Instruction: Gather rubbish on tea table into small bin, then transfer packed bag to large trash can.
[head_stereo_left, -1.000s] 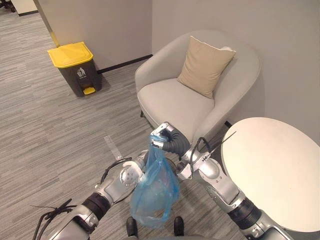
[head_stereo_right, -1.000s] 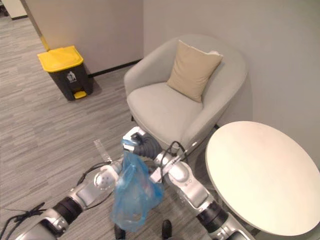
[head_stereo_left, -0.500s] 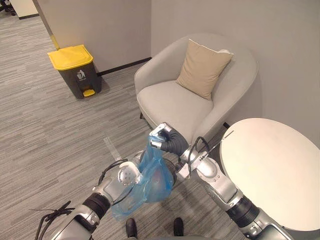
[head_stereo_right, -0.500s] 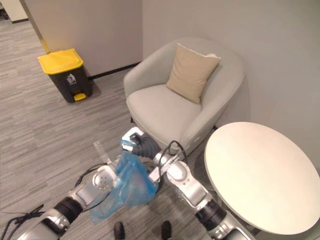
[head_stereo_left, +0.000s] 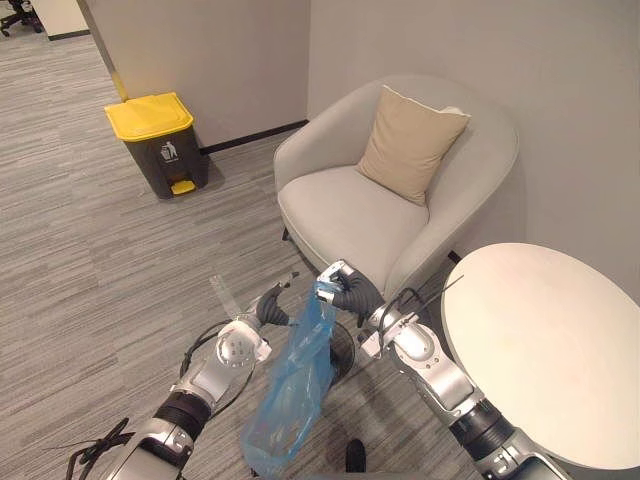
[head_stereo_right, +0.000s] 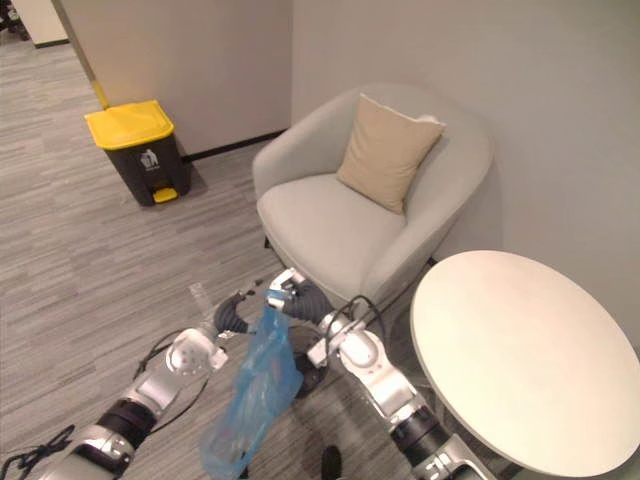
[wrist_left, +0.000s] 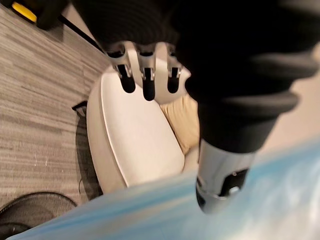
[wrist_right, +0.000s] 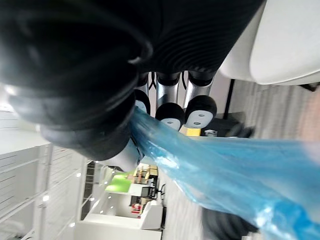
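In front of armchair (head_stereo_left: 345, 210), left of round table (head_stereo_left: 550, 350), low over floor (head_stereo_left: 100, 270): holding blue bag (head_stereo_left: 295, 385) by its neck w/ right hand (head_stereo_left: 345, 290), fingers curled tight round the gathered top, rest dangling long and slack below. Keeping left hand (head_stereo_left: 268, 312) just beside bag, fingers relaxed, gripping nothing.

Prob. into 2nd half of job: holding bag by small bin, trash can (head_stereo_left: 170, 160), well apart by far wall, yellow lid (head_stereo_left: 150, 103) down. Next: need to turn and walk that way, hold grip firm, then get lid up, likely via pedal (head_stereo_left: 181, 186) at front, before dropping in.

Vs half a sec ago: no longer bunched up against left hand; now hanging straighter and lower, left hand off it. Whole view shifted a bit too, so cam moved, not furniture.
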